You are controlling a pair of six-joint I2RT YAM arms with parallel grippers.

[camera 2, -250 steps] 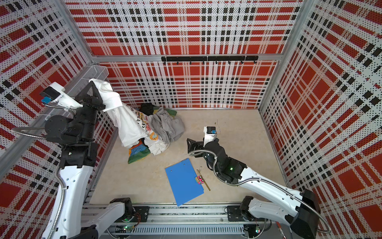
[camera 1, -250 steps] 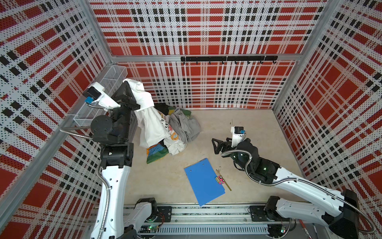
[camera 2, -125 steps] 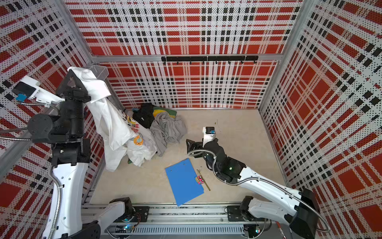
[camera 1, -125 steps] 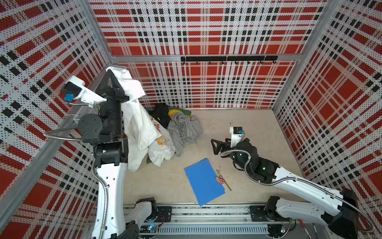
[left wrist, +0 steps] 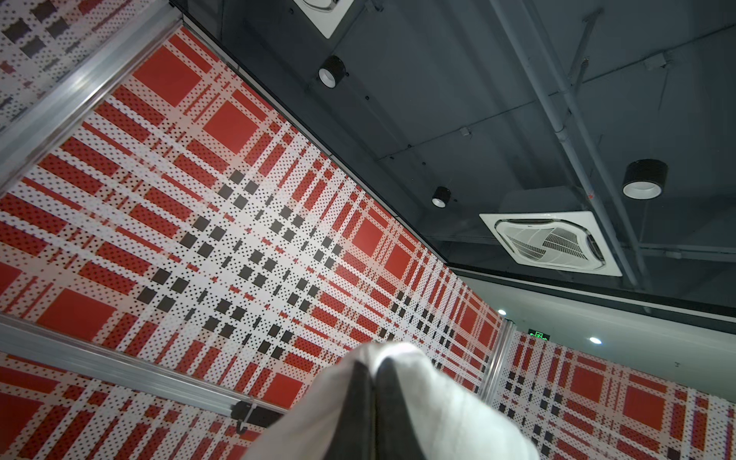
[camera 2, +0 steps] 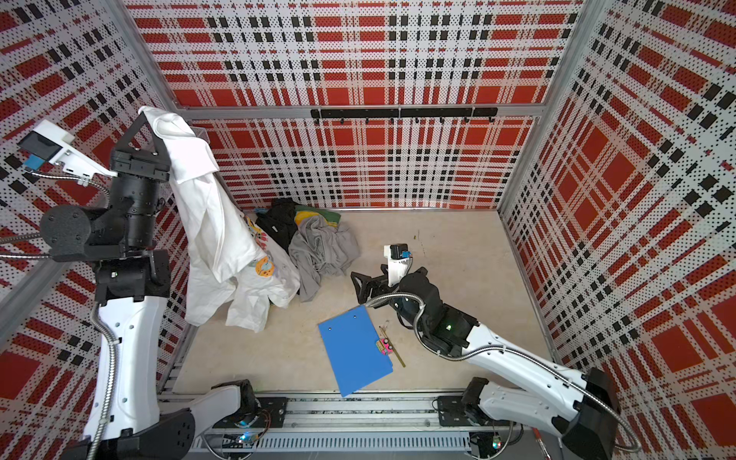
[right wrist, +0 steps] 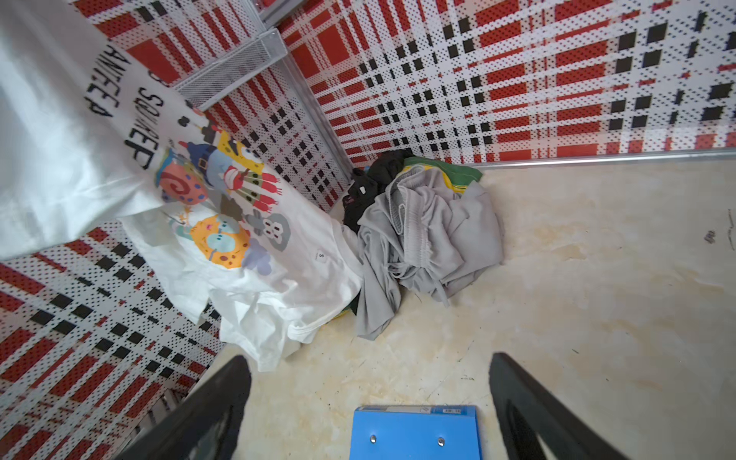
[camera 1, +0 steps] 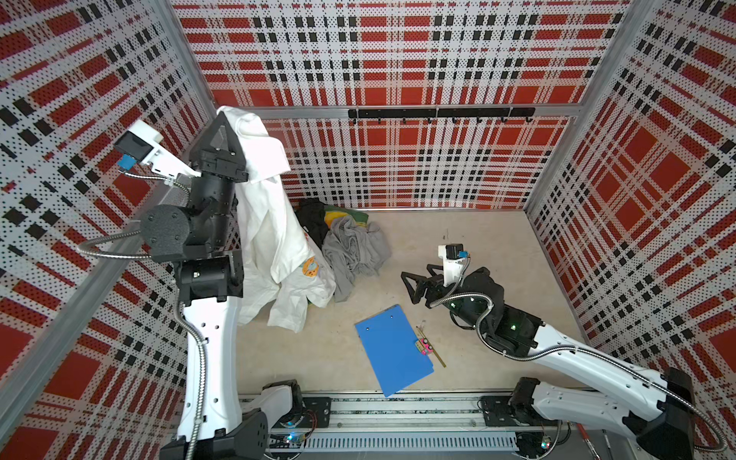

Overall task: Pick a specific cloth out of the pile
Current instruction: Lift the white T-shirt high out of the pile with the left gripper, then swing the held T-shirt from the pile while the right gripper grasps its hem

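At ten o'clock the left gripper [camera 1: 221, 113] is pinching the T-shirt [camera 1: 275, 223] up high, the right gripper [camera 1: 407, 288] gaping empty; the trailing hem could drag the pile [camera 1: 354, 247] along.

Soft, matt cloth on the white T-shirt [camera 1: 271, 231]; smooth blue clipboard [camera 1: 392, 348], probably plastic; scuffed, stained matt floor [camera 1: 490, 235].

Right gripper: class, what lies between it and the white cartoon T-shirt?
Beside the white T-shirt sits the grey garment, then bare floor up to the open right gripper; both top views show it.
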